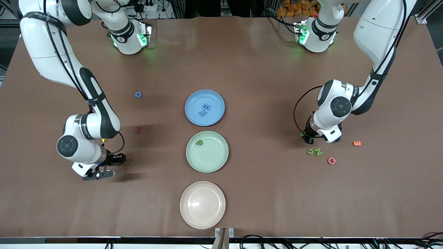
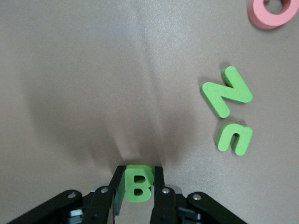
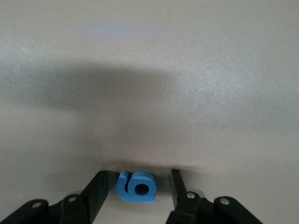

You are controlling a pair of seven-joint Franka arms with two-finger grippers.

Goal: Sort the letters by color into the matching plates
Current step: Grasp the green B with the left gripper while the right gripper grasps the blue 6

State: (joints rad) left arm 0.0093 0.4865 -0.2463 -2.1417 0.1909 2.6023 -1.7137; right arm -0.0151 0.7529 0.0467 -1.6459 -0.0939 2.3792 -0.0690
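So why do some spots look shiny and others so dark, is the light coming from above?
Probably overhead. Front view: soft glare streaks on the table near the bases, a bright patch on the cream plate, arm shadows beside the red letter. Left wrist view: a dim shadow fans out from the green B, pale sheen above. Right wrist view: a broad dark band above the blue letter.
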